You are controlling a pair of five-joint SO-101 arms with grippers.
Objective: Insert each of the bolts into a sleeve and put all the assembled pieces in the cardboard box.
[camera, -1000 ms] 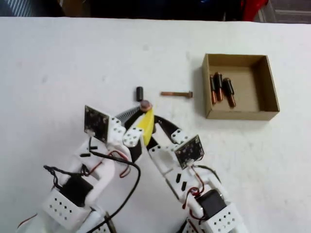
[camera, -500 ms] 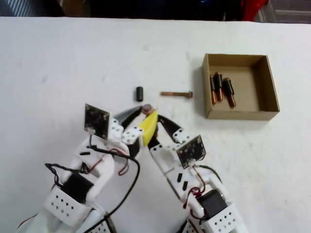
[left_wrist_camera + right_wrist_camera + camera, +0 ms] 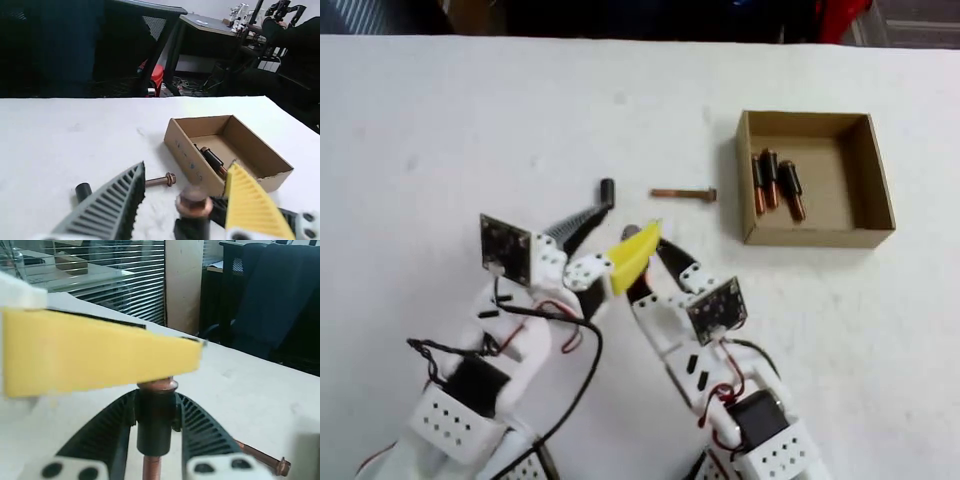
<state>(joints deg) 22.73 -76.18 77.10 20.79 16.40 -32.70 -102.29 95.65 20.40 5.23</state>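
Three assembled pieces [image 3: 775,185] in cardboard box [image 3: 817,238]; right claw [image 3: 156,412] pinches sleeve [image 3: 155,430].

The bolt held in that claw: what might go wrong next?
The right claw seems to grip only the sleeve; if it tilts, the bolt could slide out. The open left claw has its yellow finger close beside it, so they may bump on the way to the cardboard box. Its grey finger could knock the nearby loose sleeve away.
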